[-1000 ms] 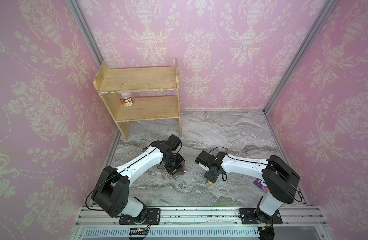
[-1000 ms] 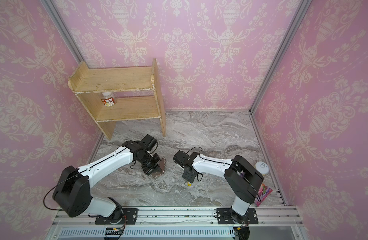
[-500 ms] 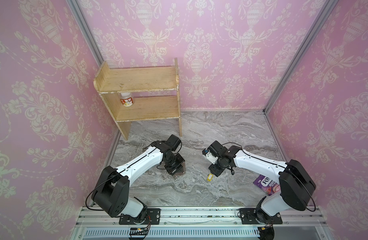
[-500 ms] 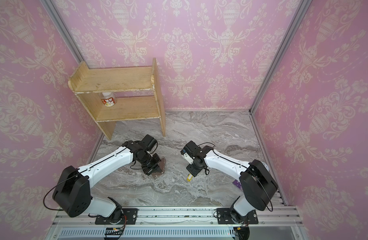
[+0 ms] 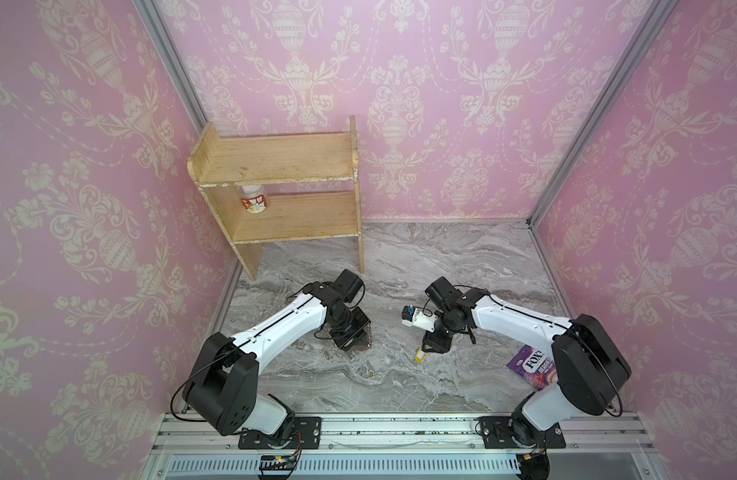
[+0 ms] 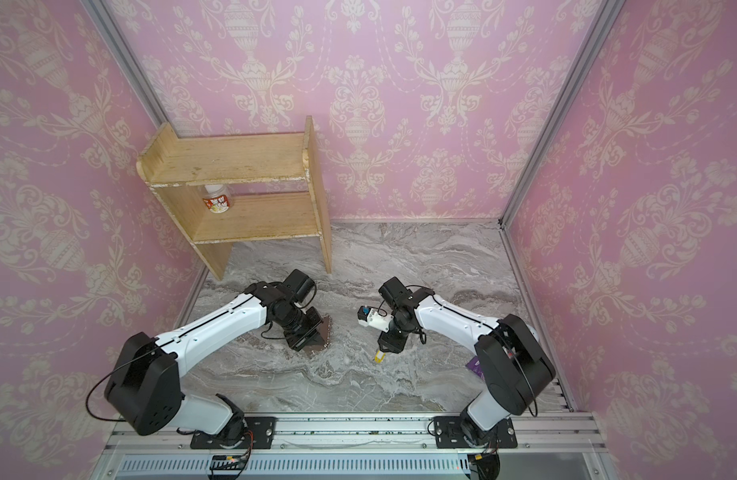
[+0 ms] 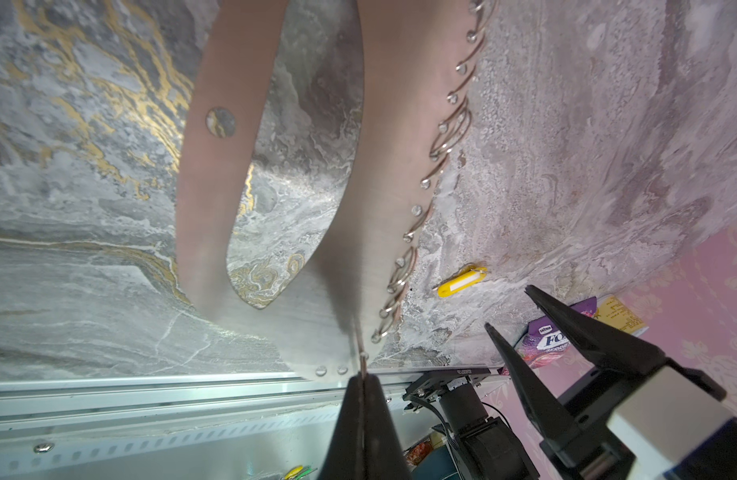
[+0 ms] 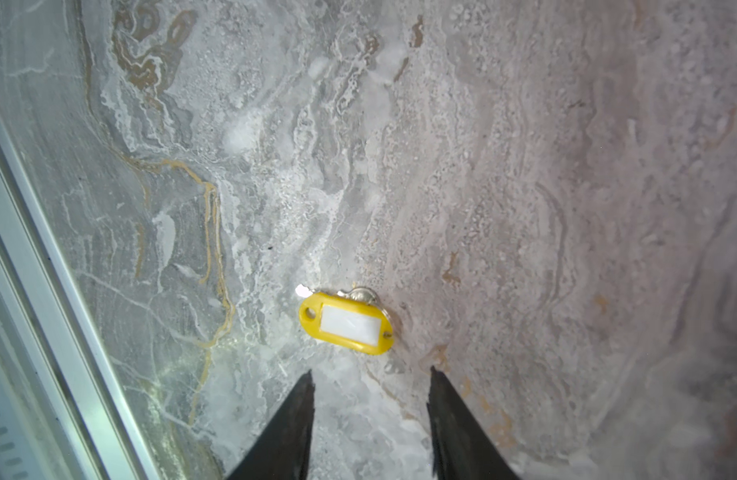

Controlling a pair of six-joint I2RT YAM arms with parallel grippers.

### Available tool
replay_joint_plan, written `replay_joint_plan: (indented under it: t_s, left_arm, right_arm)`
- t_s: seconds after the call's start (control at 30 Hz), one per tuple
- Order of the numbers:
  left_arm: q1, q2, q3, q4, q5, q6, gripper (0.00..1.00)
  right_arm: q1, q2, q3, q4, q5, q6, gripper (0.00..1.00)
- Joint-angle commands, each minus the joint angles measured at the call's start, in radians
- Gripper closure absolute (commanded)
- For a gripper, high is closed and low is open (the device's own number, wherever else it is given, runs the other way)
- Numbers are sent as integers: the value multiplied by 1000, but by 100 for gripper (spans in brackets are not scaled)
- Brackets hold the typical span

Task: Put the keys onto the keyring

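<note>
The grey marbled worktop (image 5: pixel 462 257) fills the floor of the pink-walled cell. A two-tier wooden shelf (image 5: pixel 283 166) stands at its back left corner.

The left arm (image 5: pixel 283 328) reaches from the front rail diagonally toward the middle, with its wrist bent down over the worktop. The right arm (image 5: pixel 520 320) mirrors it: the black elbow is raised at the front right, the white link runs in toward the centre, and the wrist is turned down.

The keyring (image 7: pixel 395 145) is left of centre, under the left wrist. It is a flat grey plate whose long axis runs straight away from the left jaws. Marble shows through its oval cut-out, and its row of silver rings lines the edge facing the keys. The left jaws are clenched on the near end of the plate. Whether the plate rests on the worktop or is held just off it cannot be told.

A purple sweets packet (image 5: pixel 533 368) lies by the right arm's base, and a small bottle (image 5: pixel 254 201) stands on the lower shelf.

The keys (image 8: pixel 346 324) lie flat on the worktop near the middle, well apart from the keyring. The yellow tag has its label window facing up, and the silver key is half hidden behind it. The tag's long axis runs crosswise to the right jaws. Those jaws stand partly spread and grasp nothing, and the black fingertips (image 8: pixel 304 399) stop just short of the tag.
</note>
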Motion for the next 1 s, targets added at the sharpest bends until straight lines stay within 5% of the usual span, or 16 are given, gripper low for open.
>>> replay_joint_plan:
  t_s: [0.0,0.37,0.97]
  left_arm:
    - [-7,-30,-16,-1,-23,-9,100]
    - [-6,-53,-33,0,-20,-13,100]
    - [-3,-44,-30,2,-16,-9,100]
  right_arm:
    - [-19,97,73,-72,-113,-202,59]
    - [-43,166,110,-119,-177,-312,64]
    - [-45,171,80,-74,-107,-314,66]
